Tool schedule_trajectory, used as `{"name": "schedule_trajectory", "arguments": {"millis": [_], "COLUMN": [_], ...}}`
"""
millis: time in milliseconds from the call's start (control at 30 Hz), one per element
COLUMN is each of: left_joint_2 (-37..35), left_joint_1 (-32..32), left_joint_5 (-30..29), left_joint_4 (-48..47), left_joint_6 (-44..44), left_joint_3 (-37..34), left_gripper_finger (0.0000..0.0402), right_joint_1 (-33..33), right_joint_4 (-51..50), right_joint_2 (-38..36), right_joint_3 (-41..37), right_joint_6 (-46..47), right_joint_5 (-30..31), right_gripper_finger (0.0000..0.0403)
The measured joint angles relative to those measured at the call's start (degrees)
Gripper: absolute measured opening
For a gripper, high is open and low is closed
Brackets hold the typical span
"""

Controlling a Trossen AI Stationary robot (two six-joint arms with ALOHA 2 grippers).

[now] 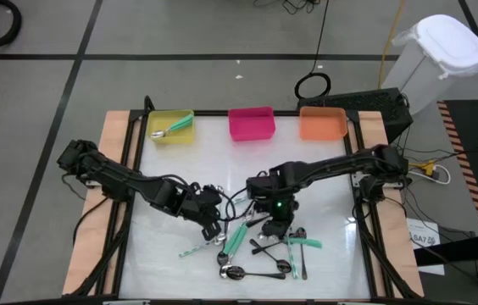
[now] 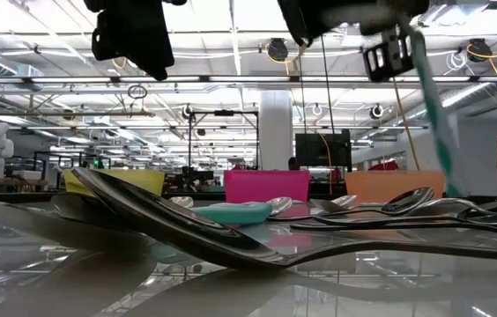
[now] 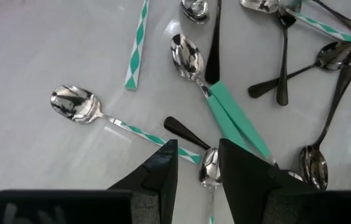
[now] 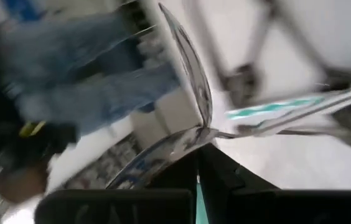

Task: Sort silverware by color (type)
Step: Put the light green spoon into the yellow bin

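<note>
The right tool (image 2: 389, 53) pinches a teal-handled spoon (image 2: 433, 114) above the spoon pile (image 1: 260, 250) on the counter (image 1: 324, 169). The left tool (image 3: 197, 171) hovers spread over the pile. The dangling spoon could slip out if swung fast.

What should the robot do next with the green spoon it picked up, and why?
Probably carry it to the yellow plastic bin. The right gripper is shut on a teal-handled spoon lifted above the pile, and that bin already holds a teal-handled spoon.
</note>
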Motion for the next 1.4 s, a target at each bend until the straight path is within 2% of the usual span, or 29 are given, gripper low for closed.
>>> {"name": "schedule_trajectory", "arguments": {"millis": [67, 133, 433, 533, 633, 900, 1100, 1400], "left_joint_2": [0.00, 0.00, 0.00, 0.00, 0.00, 0.28, 0.33, 0.33], "left_joint_1": [-0.01, -0.09, -0.09, -0.09, -0.11, -0.04, -0.14, 0.67], "left_joint_5": [0.01, 0.03, 0.04, 0.02, -0.24, -2.28, -2.32, -2.87], "left_joint_4": [0.00, 0.00, -0.04, 1.08, 5.09, 18.25, 27.33, 41.09], "left_joint_6": [-0.04, -0.24, 1.15, 2.25, 5.46, 17.94, 21.31, 32.65], "left_joint_3": [0.00, 0.00, 0.00, 0.00, 0.00, 0.00, 0.00, -0.02], "left_gripper_finger": [0.0118, 0.0118, 0.0118, 0.0118, 0.0118, 0.0118, 0.0118, 0.0118], "right_joint_1": [-0.48, -0.58, -0.45, -0.49, -0.49, -1.98, -3.78, -7.35], "right_joint_4": [-3.35, -4.51, -6.96, -4.50, -1.91, 2.61, 3.41, 15.19], "right_joint_2": [0.43, 0.55, -0.27, -1.44, -3.63, -11.54, -16.45, -20.03], "right_joint_3": [-0.02, -0.08, -0.04, -0.06, -0.05, -0.06, -0.04, -0.04], "right_joint_6": [0.15, 0.18, 5.20, 5.58, 6.72, 7.48, 7.85, 8.29], "right_joint_5": [5.50, 8.25, 5.32, 1.35, -1.33, -1.41, -1.17, -1.30], "right_gripper_finger": [0.0000, 0.0000, 0.0000, 0.0000, 0.0000, 0.0000, 0.0000, 0.0000]}}
